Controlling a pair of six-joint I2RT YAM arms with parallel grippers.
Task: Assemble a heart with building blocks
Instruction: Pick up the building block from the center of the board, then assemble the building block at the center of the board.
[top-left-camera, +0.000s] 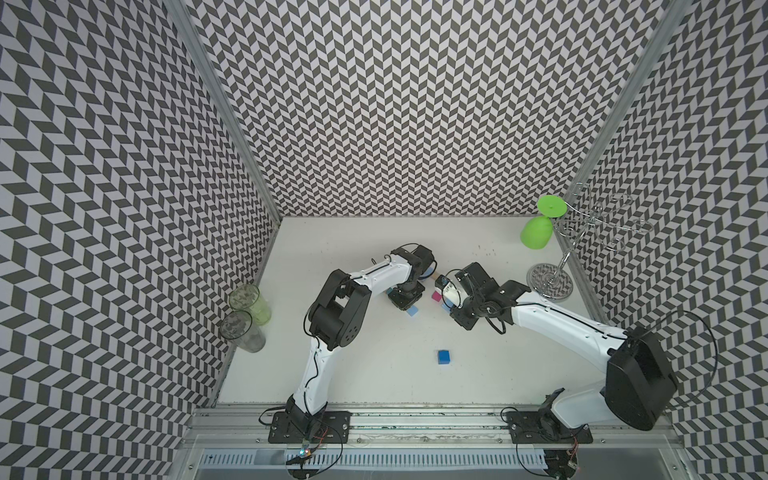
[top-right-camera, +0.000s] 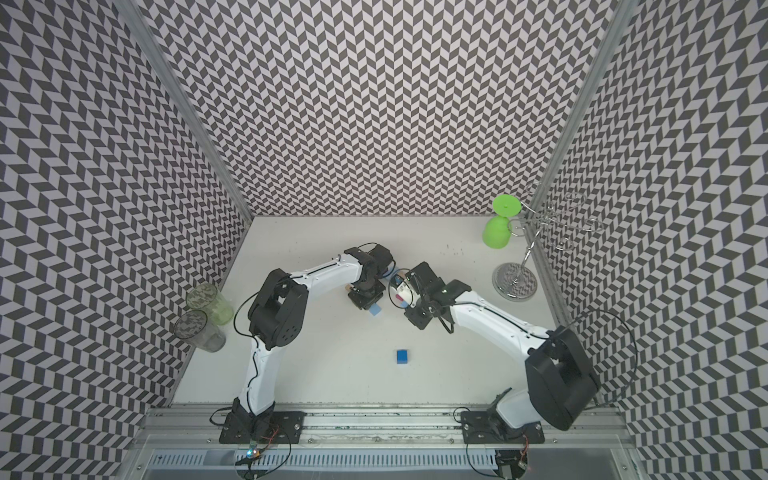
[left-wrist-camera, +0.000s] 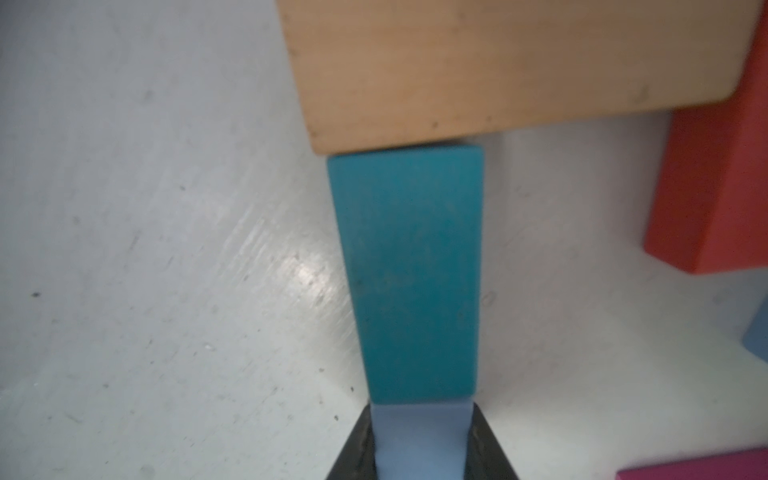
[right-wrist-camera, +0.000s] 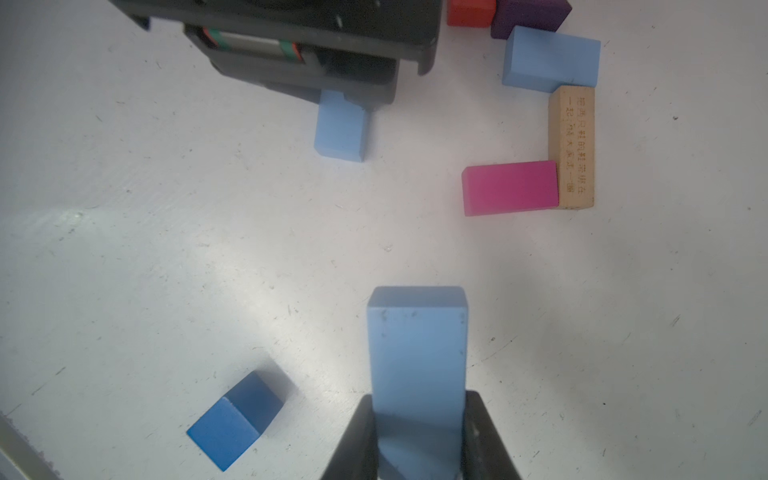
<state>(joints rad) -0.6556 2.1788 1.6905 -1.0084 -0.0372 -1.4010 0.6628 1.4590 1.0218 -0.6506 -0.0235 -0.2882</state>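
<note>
My left gripper (left-wrist-camera: 419, 415) is shut on a light blue block (left-wrist-camera: 419, 440), whose end meets a teal block (left-wrist-camera: 411, 274) that butts against a tan wood block (left-wrist-camera: 498, 62). A red block (left-wrist-camera: 715, 187) lies beside them. My right gripper (right-wrist-camera: 419, 399) is shut on another light blue block (right-wrist-camera: 417, 357). Beyond it lie a magenta block (right-wrist-camera: 509, 189), an engraved tan block (right-wrist-camera: 572, 145), a third light blue block (right-wrist-camera: 550, 58), a purple block (right-wrist-camera: 528, 14) and a red one (right-wrist-camera: 469, 12). The blue cube (top-left-camera: 444, 356) sits alone nearer the front. The arms hide most of the heart in both top views.
A green goblet (top-left-camera: 538, 232) hangs upside down on a chrome rack (top-left-camera: 550, 282) at the back right. Two clear tumblers (top-left-camera: 249, 303) stand against the left wall. Both wrists are close together over the middle of the white table (top-left-camera: 374, 374).
</note>
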